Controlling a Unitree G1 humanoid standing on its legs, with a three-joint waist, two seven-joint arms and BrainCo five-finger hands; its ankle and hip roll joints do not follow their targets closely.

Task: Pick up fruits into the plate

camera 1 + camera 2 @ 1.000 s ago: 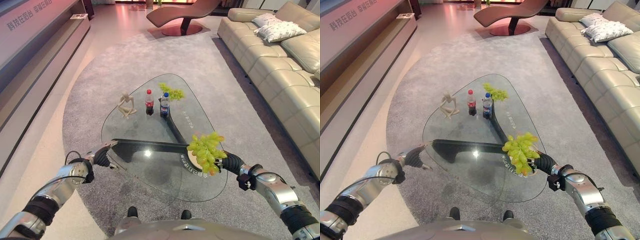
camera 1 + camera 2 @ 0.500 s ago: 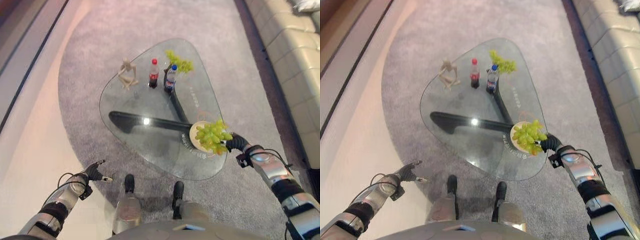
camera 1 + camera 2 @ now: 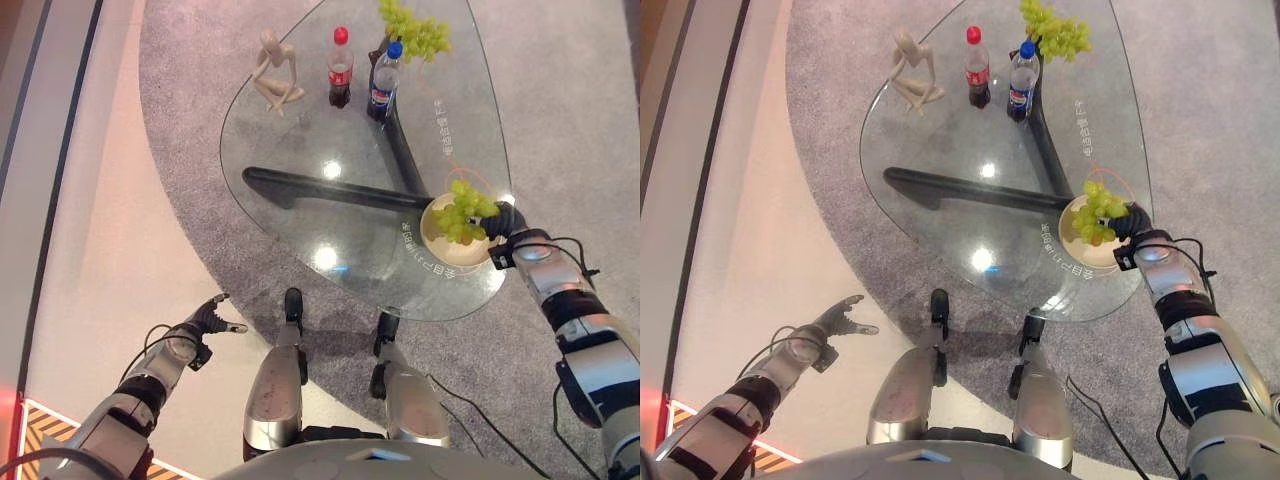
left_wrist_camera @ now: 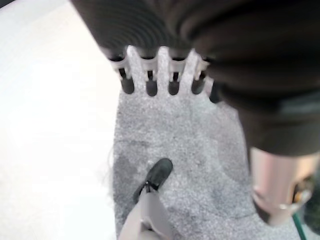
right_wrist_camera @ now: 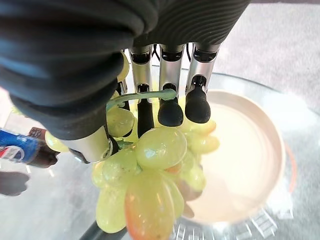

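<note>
We have the grape bunch [image 5: 150, 175] hanging from our right hand [image 5: 100, 75], whose fingers [image 5: 170, 111] curl round its green stem while the grapes dangle below them, over the far side of the cream plate [image 5: 260, 150]. From the head views the bunch [image 3: 463, 212] sits right above the plate [image 3: 440, 245], close to the right-hand edge of the glass tabletop [image 3: 330, 190].

To finish this step well, we judge that we should carry the bunch a little back, toward the middle of the plate, lower it until the bottom grapes rest on the dish, and only then uncurl the fingers. Letting go high up risks grapes rolling over the rim and off the glass. The stem is thin, so we would avoid any twist at the wrist.

A second bunch of grapes [image 3: 412, 28] lies well beyond the fingers at the far end of the tabletop, beside two bottles [image 3: 384, 80] and a pale figurine [image 3: 277, 70]; we take it as the next fruit to fetch.

Our left hand [image 3: 207, 322] hangs low over the floor, away from the tabletop, fingers [image 4: 147, 75] straight and holding nothing.

Hard to make out: whether the lowest grapes already touch the plate, and how firmly the thumb bears on the stem.
</note>
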